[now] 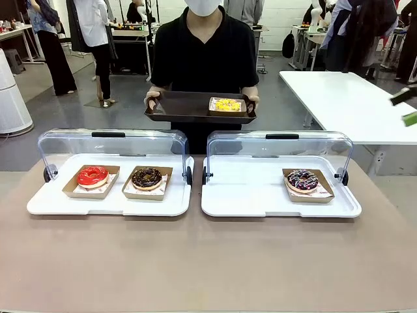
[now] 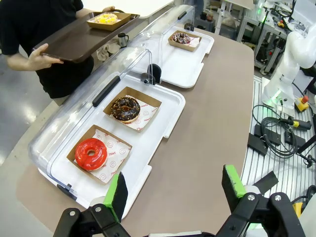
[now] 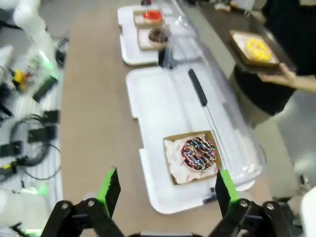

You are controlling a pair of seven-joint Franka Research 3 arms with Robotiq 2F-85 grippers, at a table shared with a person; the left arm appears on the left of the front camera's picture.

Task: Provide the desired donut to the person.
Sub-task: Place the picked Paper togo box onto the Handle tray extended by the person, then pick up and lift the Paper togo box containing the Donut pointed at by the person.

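The person (image 1: 204,52) stands at the far side of the table holding a dark brown tray (image 1: 176,107) in both hands. A yellow donut (image 1: 227,105) in a cardboard tray lies on it. Which donut is desired I cannot tell. A red donut (image 1: 92,176) and a chocolate donut (image 1: 146,177) sit in the left white case (image 1: 52,205). In the right case (image 1: 247,195) lies a dark sprinkled donut (image 1: 302,180). My left gripper (image 2: 174,190) hangs open above the table's near left, short of the red donut (image 2: 91,153). Open too, my right gripper (image 3: 166,191) hovers high off to the right of the right case.
Both cases have clear lids (image 1: 114,143) raised at the back. Bare brown tabletop (image 1: 208,261) lies in front of the cases. A white table (image 1: 352,98) stands behind at the right. Cables (image 2: 276,138) lie on the bench beside the table.
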